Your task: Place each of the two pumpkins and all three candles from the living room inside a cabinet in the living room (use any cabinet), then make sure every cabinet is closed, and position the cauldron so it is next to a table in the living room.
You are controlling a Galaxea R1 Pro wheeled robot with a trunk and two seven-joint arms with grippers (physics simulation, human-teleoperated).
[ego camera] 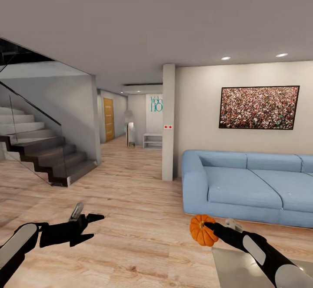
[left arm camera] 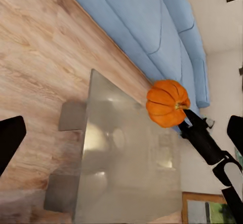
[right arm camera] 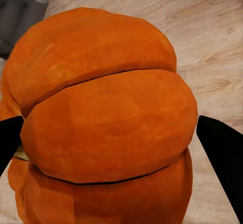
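Head view: living room, pale wood floor (ego camera: 130, 192). Blue sofa (ego camera: 248, 183) at right centre, framed crowd picture (ego camera: 259, 107) on the wall above it, staircase (ego camera: 39, 149) at left, hallway in the middle distance.

Right gripper (ego camera: 208, 226), lower right of frame, is clamped on a pumpkin (ego camera: 202, 230), held in the air above the floor, stem beside one finger. A corner of the grey glassy coffee table (ego camera: 243, 266) sits under the right arm at the bottom right.

Left wrist view adds what the head view cuts off: the whole table top (left arm camera: 126, 158) with its angled slab legs, lying near the sofa (left arm camera: 152, 31), and the pumpkin (left arm camera: 166, 103) hanging over the table's sofa-side edge on the right gripper (left arm camera: 185, 118).

Right wrist view: pumpkin (right arm camera: 101, 127) close up between the two black fingers (right arm camera: 223, 153), which sit at either flank of it.

Left gripper (ego camera: 89, 225), lower left in the head view: fingers spread apart, holding nothing, above bare floor, well apart from the pumpkin.
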